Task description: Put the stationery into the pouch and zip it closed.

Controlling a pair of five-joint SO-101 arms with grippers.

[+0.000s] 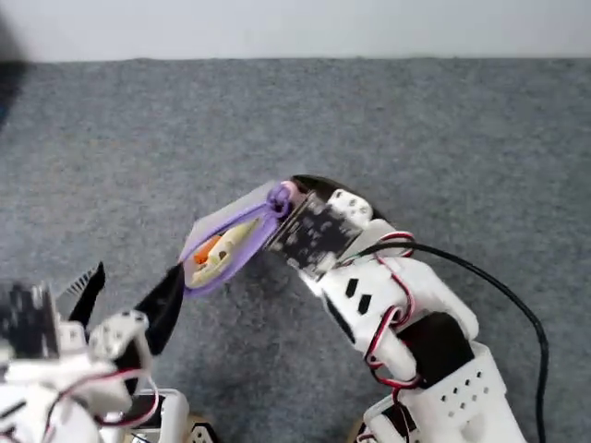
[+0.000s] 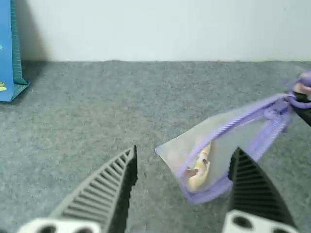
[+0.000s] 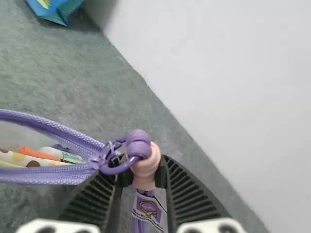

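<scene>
Your right gripper (image 3: 141, 167) is pinched narrow on the pull (image 3: 138, 145) at one end of the pouch (image 1: 231, 242), the pink bead and purple knot sitting just above its fingers; that grip looks like the reason the pouch hangs as it does, high at the pull end and sloping down toward your left arm; whether the low corner touches the mat (image 1: 416, 129) you cannot tell from here. Your left gripper (image 2: 184, 155) stands wide with nothing in it, its fingers to either side of the pouch's low end but apart from it, placed as if to steady or pinch that end while the pull is drawn. The stationery (image 3: 34, 155) is inside the pouch; an orange piece, a dotted one and a pale one lie along its length, seen through the open mouth. The zip is still open, its two edges parting from the pull end, so the closing is still to do. A blue box (image 2: 9, 53) stands well off by the wall.
</scene>
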